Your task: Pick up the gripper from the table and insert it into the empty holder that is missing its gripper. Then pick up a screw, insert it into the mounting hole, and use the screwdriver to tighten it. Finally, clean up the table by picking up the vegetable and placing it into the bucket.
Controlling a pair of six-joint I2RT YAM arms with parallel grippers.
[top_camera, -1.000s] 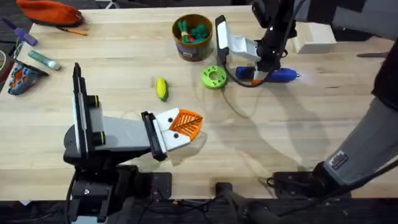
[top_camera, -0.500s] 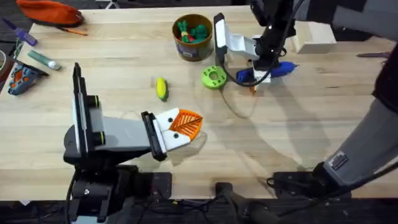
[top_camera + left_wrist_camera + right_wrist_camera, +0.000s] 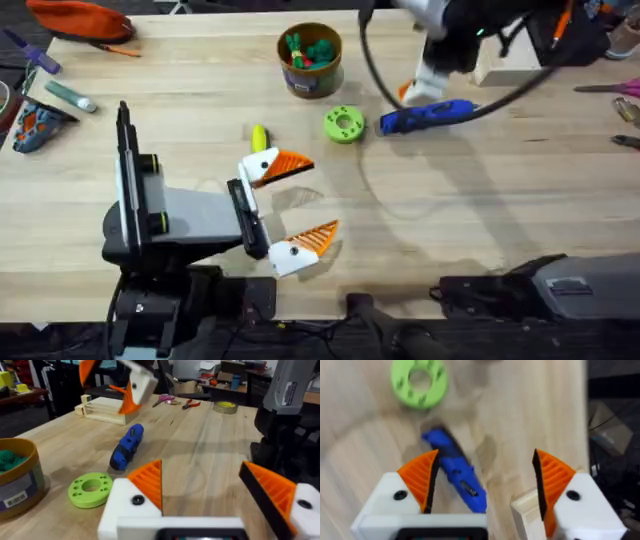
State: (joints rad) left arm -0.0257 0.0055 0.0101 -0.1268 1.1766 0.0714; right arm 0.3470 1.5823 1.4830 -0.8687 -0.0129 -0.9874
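Light wooden tabletop (image 3: 480, 220) under workshop clutter. The blue pen-shaped electric screwdriver (image 3: 428, 115) is lying flat on the far right part of it, just beside the flat green holed disc (image 3: 344, 124), apart from both claws. From the right wrist view it (image 3: 455, 470) is sitting below and between the white fingers with orange ribbed pads (image 3: 422, 477), untouched. The right gripper (image 3: 482, 480) is hovering released, jaws spread wide. The left gripper (image 3: 292, 205) is resting near the table's middle, also spread wide, grasping nothing.

Judgement: the screwdriver looks rigid, smooth-bodied, moderately weighty for its size, likely to roll or slip; best pinched across the thicker mid-barrel, away from the thin tip.

Further out: the small yellow toy corn cob (image 3: 259, 134) is lying near the left gripper's upper finger, and the round brown-gold tub (image 3: 310, 60) is standing at the far edge, already carrying green and orange toys. No screw is discernible.
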